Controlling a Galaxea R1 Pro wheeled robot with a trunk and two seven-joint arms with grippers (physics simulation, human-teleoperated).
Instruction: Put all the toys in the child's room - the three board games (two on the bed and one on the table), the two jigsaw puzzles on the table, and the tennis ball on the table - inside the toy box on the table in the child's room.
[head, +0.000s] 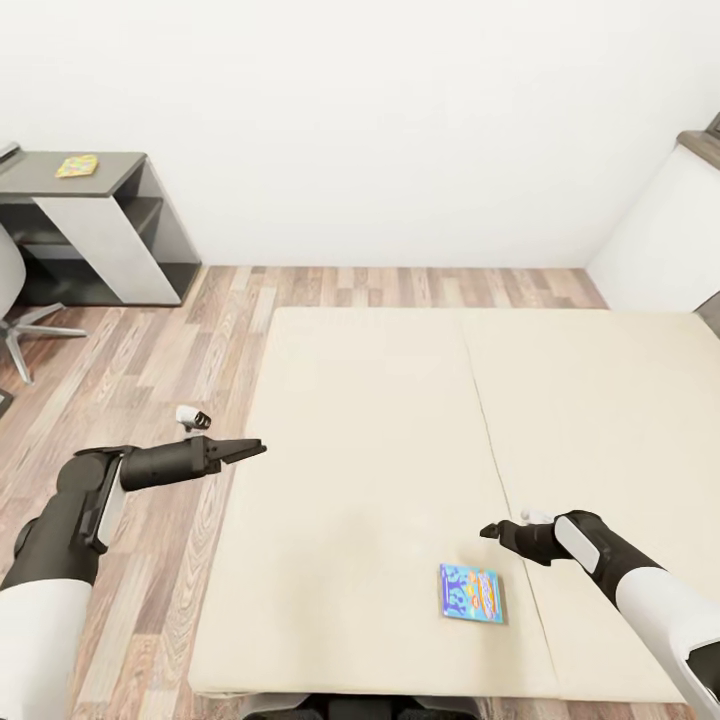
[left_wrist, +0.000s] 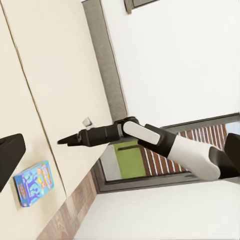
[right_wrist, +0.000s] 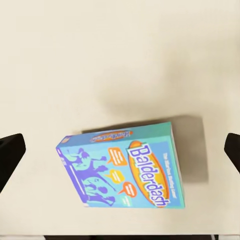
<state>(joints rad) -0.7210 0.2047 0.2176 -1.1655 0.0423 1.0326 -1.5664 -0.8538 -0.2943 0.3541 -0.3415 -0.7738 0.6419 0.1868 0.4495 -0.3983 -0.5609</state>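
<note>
Board game (head: 472, 592) in a blue Balderdash box is seen lying flat on the cream bed (head: 380, 420), low in the frame, right of centre. Just above it, the right tool (head: 492, 531) is held spread. At centre left, the left tool (head: 250, 450) is kept spread.

board game (head: 472, 592) on bed (head: 400, 420) near front edge; desk (head: 90, 215) far left.

Head view high, facing down over bed (head: 400, 420), left wrist view sideways across bed, right wrist view close above board game (right_wrist: 122, 167), game common to all
</note>
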